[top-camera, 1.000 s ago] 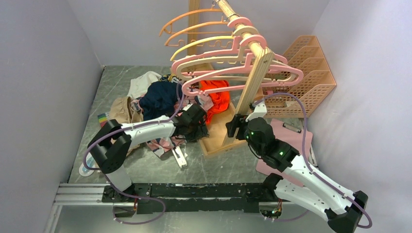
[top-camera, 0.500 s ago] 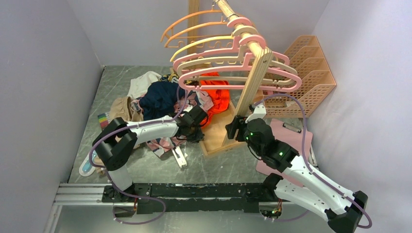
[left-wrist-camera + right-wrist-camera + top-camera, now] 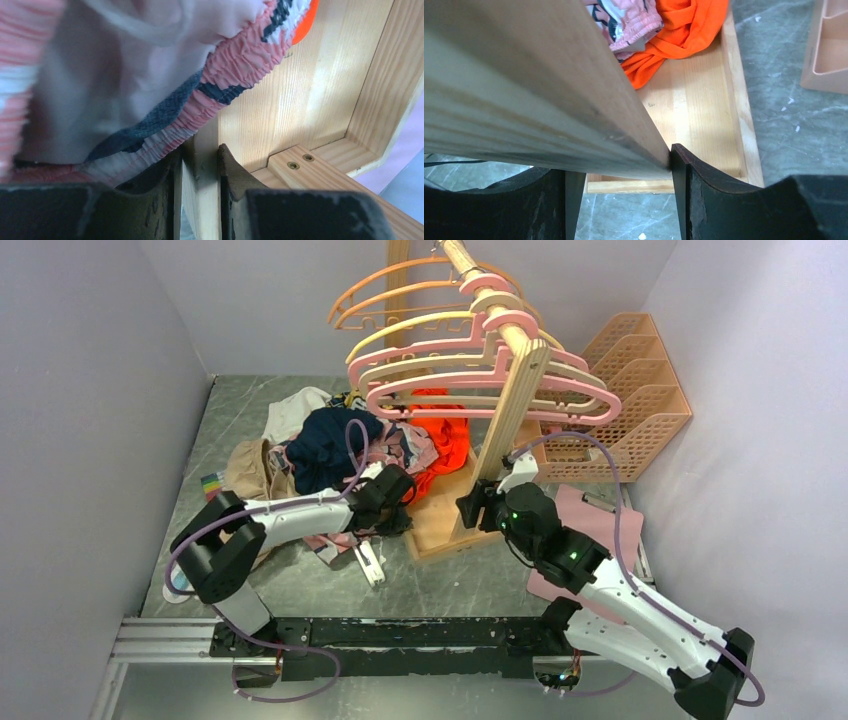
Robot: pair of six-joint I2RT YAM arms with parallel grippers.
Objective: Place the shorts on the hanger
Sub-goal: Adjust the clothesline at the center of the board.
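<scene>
The shorts, pink with a navy-and-white print, lie in the clothes pile against the wooden rack's base. Their gathered waistband hangs just above my left fingers and shows at the top of the right wrist view. Pink hangers hang on the rack's rail; the front one is nearest me. My left gripper is shut on the base's thin wooden rim. My right gripper is closed on the rack's slanted post, low down.
An orange-red garment drapes into the wooden base, and a navy garment tops the pile. Orange hangers and a yellow one hang farther back. A peach file organiser and pink mat lie right.
My left gripper has dropped toward the base's near corner and closed on its rim. The right gripper has shifted left with the post, and the hangers have swung.
</scene>
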